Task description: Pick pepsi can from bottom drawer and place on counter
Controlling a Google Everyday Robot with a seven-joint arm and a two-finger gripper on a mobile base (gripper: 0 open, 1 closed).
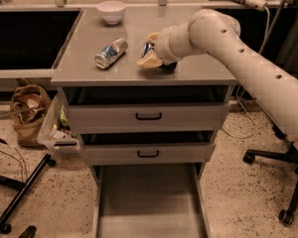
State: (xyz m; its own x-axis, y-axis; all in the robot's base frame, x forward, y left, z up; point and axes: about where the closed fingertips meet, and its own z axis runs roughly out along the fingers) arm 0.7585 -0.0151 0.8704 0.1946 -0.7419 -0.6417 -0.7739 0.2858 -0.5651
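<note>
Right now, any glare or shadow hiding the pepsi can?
Camera view: dim, warm light; no glare on the counter, just a soft sheen. The end effector, low over the counter's middle toward the front, hides most of the pepsi can, with dark shadow under it. The bottom drawer floor is evenly lit; the recess under the counter goes black.

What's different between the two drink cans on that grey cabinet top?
The pale silver-white can with blue marks lies on its side, alone and fully visible; the dark blue pepsi can is largely hidden by the robot's cream gripper. The silver-white can is further left, the pepsi can nearer the middle. Both are on the grey counter.
</note>
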